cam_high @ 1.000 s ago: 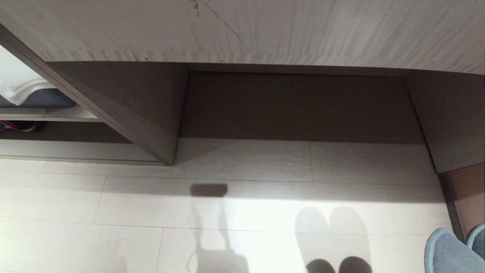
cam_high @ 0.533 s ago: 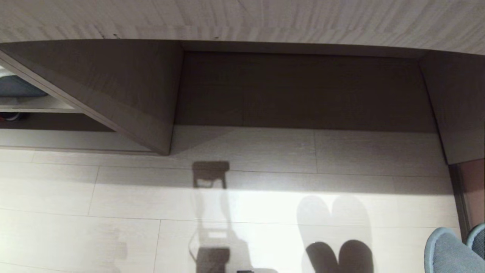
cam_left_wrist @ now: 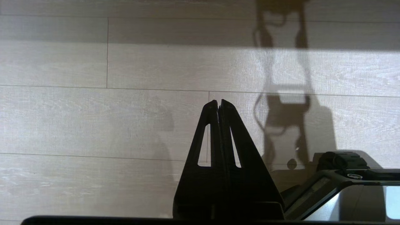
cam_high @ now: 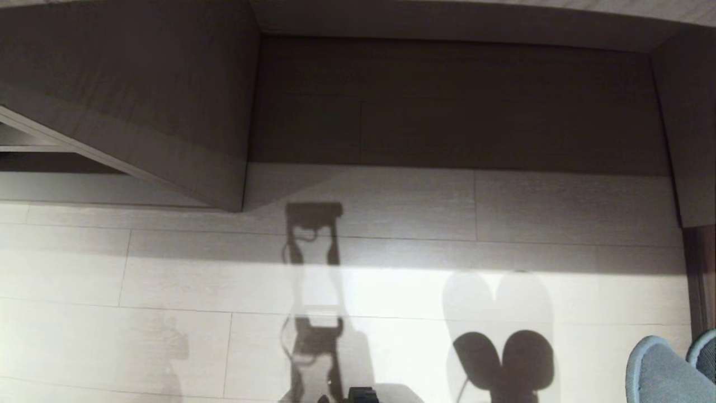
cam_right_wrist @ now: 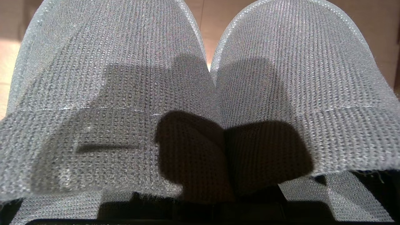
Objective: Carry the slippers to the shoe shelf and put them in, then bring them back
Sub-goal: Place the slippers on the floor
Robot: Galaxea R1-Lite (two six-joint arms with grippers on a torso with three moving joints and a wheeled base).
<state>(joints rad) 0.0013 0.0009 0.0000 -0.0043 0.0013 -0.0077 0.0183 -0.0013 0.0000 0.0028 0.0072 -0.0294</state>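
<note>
While hanging over pale plank floor before the shoe shelf, right gripper clamped on the slippers — grey knit toes side by side, filling the right wrist view, inner edges of the uppers pinched together at the fingers. Same pair peeking into the head view's lower right corner, well short of the shelf's shadowed opening. Left gripper parked above bare floor — fingers pressed together, holding nothing.
</note>
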